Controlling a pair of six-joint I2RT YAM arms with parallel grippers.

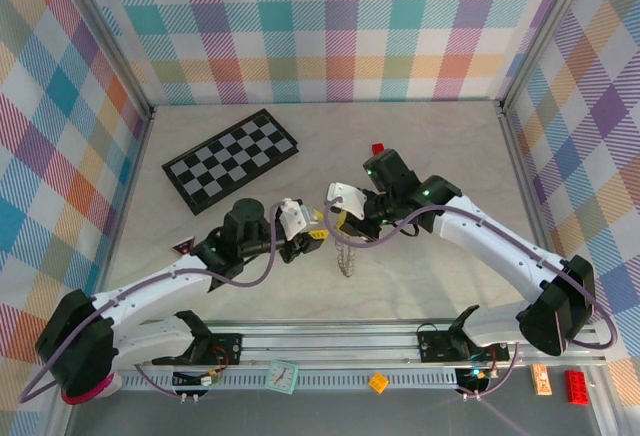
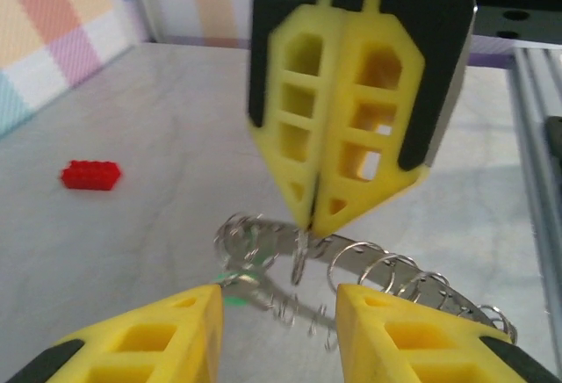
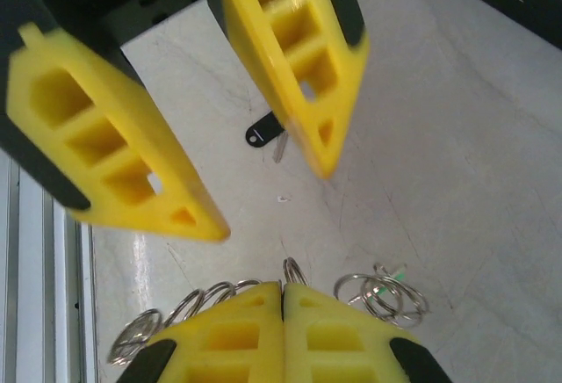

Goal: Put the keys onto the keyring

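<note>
Over the pale table [image 1: 450,151], the right claw [image 2: 309,223] pinches the keyring [image 2: 379,264]; the left claw [image 2: 279,299] gapes open.

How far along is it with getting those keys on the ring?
Partway at best. The green key lies among the keyring coils, perhaps threaded; unclear. The right jaws pinch a keyring loop; the left jaws stand open nearby. The black key lies loose on the table.

Top overhead, distant; wrist views close, opposed, sharing keyring [image 2: 399,278].
</note>
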